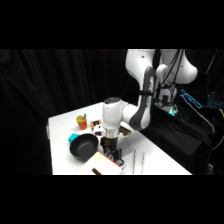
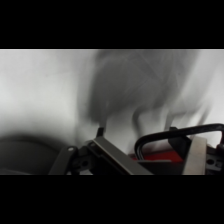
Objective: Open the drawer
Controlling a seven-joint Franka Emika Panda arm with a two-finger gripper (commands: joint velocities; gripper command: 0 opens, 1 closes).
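Task looked early, in my judgement: the hand was down at the near part of the white table, right at the drawer, but no pull was evident. I couldn't tell from either view whether the drawer was opened at all. Left to do, as I judge it: secure the handle, draw it out.

The small pale tan wooden box-like drawer sat at the table's near edge, near the middle, just near-right of the black round bowl and left of the metal tongs. Its tan top showed in the side view, partly cut by the picture's bottom; a dark patch marked its near end. The black loop handle showed clearly in the wrist view, a curved black bar arching over a red patch low in that picture, with one light finger standing just by it, apparently inside or against the loop. Contact couldn't be confirmed.

Hand state: it stood fully open and wasn't gripping the handle.

Also on the table: a small orange cup with a blue pen or stick in it at the far left, and a teal piece touching the bowl's left rim.
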